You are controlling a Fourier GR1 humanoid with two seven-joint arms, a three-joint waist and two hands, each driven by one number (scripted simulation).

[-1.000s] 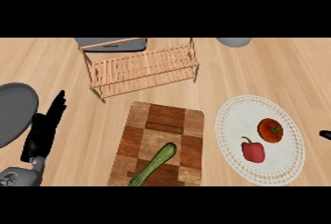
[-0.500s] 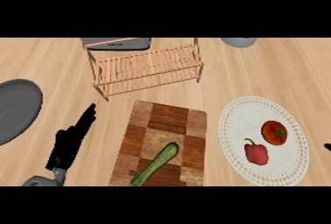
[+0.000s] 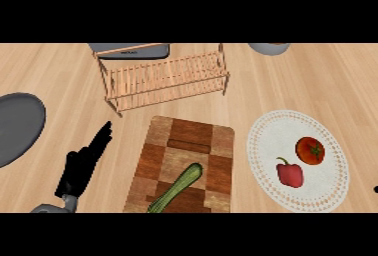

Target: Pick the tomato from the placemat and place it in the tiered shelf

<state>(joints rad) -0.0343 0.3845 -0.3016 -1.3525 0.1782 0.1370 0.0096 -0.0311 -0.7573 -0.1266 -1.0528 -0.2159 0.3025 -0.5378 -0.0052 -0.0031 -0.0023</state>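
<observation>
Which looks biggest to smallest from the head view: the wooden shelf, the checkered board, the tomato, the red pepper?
1. Checkered wooden cutting board
2. Wooden slatted tiered shelf, nearly as large
3. Red bell pepper and round red tomato, too alike to rank

I am seeing only a black sliver of my right hand [image 3: 375, 189] at the view's right edge; its fingers cannot be judged. The left forearm [image 3: 50, 208] is being cut off by the lower edge. The grey plate [image 3: 16, 127] is running past the left edge, and the grey bowl [image 3: 269, 47] and dark tray [image 3: 131, 50] behind the tiered shelf [image 3: 166, 77] are being clipped at the top. The zucchini [image 3: 177, 187] is losing its lower end at the bottom.
</observation>
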